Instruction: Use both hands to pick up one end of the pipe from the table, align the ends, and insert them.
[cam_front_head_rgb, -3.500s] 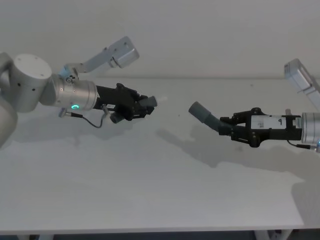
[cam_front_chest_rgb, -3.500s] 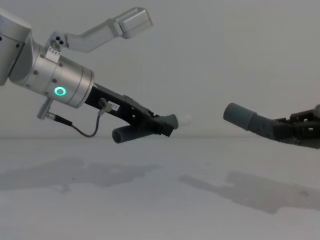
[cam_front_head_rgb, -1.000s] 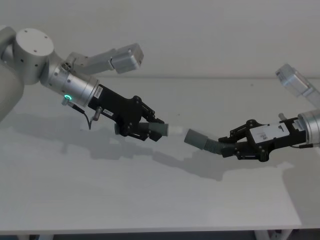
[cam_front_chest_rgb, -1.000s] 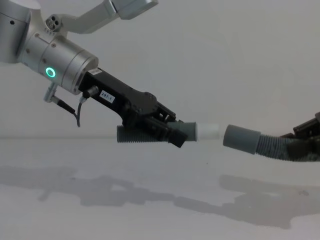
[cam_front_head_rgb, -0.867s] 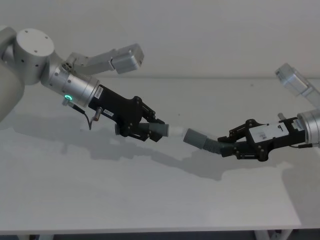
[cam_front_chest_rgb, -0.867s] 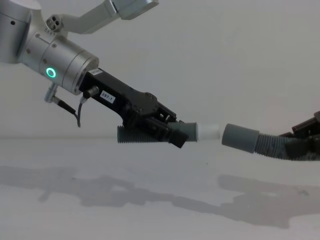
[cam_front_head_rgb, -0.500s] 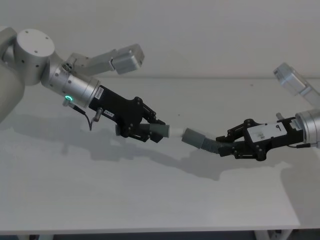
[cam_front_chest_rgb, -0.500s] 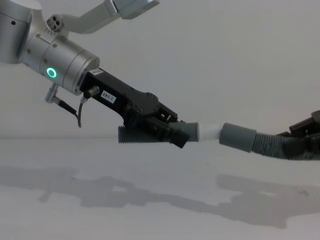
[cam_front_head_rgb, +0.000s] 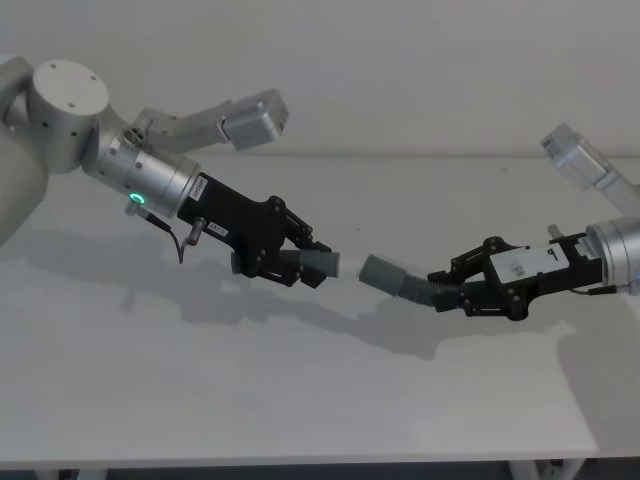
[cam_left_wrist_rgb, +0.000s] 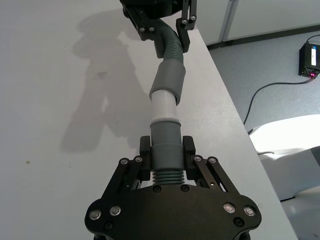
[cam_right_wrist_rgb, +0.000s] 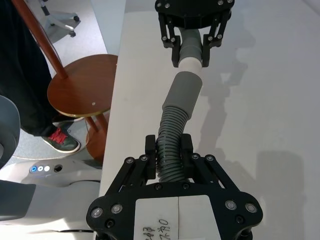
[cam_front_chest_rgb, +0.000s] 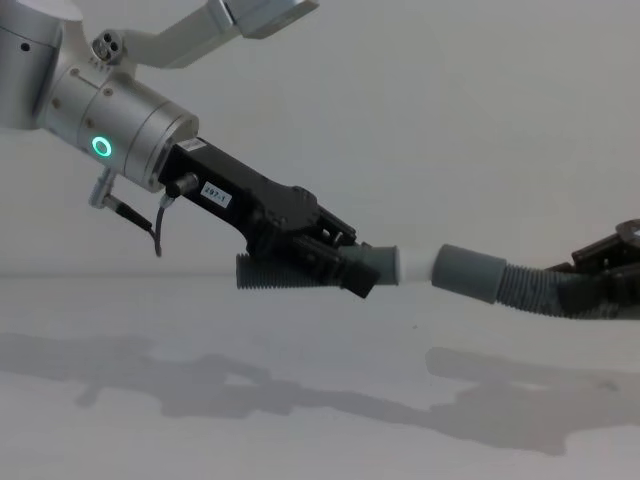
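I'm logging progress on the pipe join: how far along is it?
Done: both pieces are off the table, the left gripper shut on the short stub and the right gripper shut on the long hose. In hand: the white tip sits in line at the wide cuff. Left: pushing it fully home.

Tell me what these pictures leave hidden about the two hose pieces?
- How deep the white tip sits in the wide cuff: the cuff's wall hides it in every view.
- The long hose's far end: the right gripper covers it.
- The stub's middle: the left gripper covers it in the chest view.
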